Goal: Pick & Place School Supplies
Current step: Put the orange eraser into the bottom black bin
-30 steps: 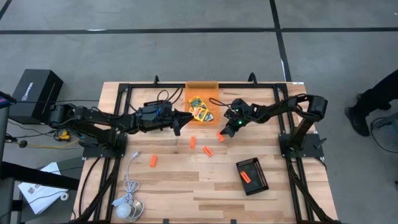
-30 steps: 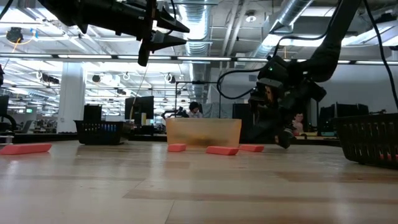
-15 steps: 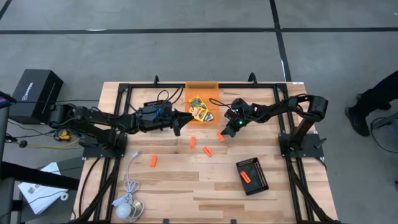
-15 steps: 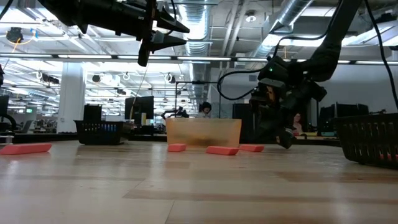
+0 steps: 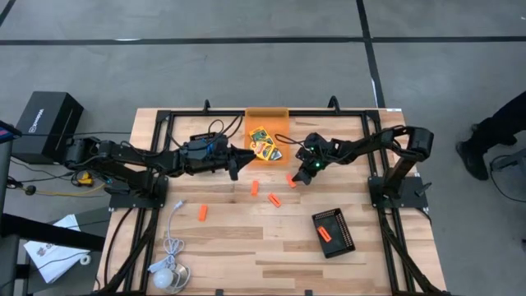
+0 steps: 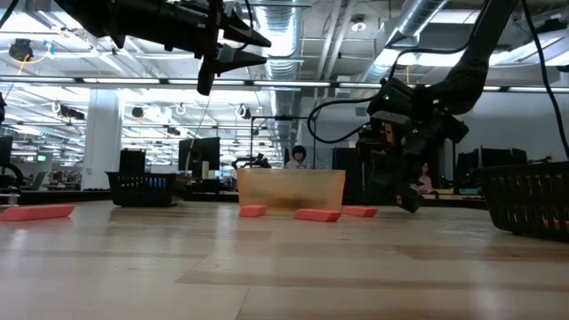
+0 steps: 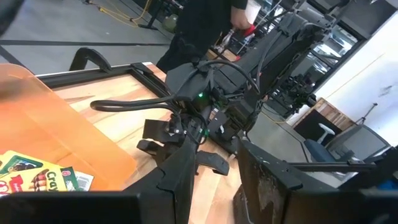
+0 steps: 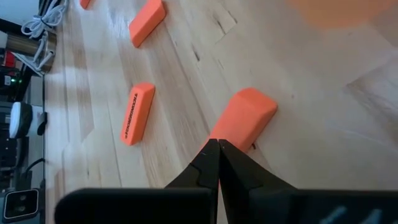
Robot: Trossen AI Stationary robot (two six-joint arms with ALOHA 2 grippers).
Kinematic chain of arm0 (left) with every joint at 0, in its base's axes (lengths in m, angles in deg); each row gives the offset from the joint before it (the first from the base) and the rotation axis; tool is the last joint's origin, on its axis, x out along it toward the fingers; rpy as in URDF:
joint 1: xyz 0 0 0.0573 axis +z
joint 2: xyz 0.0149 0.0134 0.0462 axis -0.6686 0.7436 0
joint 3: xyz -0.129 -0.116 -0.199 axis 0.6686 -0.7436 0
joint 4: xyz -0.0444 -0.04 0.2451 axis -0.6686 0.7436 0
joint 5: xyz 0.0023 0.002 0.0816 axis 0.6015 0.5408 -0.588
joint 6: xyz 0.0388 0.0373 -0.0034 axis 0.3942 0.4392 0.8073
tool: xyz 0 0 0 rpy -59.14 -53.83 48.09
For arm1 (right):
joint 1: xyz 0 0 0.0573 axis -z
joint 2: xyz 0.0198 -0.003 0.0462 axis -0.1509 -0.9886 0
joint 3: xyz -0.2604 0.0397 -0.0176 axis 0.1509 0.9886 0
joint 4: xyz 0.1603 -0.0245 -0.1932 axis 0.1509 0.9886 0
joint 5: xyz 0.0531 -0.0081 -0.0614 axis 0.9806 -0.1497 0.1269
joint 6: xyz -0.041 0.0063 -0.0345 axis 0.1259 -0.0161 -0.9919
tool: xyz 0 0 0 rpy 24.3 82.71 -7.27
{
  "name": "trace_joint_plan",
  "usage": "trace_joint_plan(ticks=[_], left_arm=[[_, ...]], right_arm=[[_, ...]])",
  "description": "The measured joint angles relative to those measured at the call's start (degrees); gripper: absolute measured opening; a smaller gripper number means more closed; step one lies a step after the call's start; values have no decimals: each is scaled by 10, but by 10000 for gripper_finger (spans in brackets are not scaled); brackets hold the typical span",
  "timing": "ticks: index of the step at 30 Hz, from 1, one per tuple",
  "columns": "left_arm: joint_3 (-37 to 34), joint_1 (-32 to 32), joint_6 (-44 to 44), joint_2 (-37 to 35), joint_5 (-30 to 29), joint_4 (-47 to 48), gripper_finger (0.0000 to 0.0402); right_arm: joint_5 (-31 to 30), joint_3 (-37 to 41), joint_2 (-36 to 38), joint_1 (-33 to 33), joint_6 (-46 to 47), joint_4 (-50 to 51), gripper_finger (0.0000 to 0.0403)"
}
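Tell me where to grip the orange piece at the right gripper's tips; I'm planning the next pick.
Grip the orange piece across its two long flat sides, near the middle, coming from above. It lies flat on the table, a short block with rounded ends, so the long sides give parallel faces. The right gripper is shut at its near end and would need to open first.

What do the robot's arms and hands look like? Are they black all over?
Mostly, yes. Both arms are dark and jointed, with black cables looping along them. The right hand has a small green light glowing near its wrist and ends in two thin pointed black fingers. The left hand is also black, with flat, angular fingers.
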Motion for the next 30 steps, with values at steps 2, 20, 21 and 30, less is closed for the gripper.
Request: trace_joint_plan(ticks=[2,20,21,30], left_arm=[[0,0,0,0,4,0,117],[0,0,0,0,17,1,117],[0,0,0,0,18,1,117],[0,0,0,0,28,1,117]], right_arm=[[-1,0,0,0,0,5,0],[-31,-2,3,1,-8,49,0],[-31,-2,3,2,-8,52,0],[-56,-2,4,15,-16,70,0]])
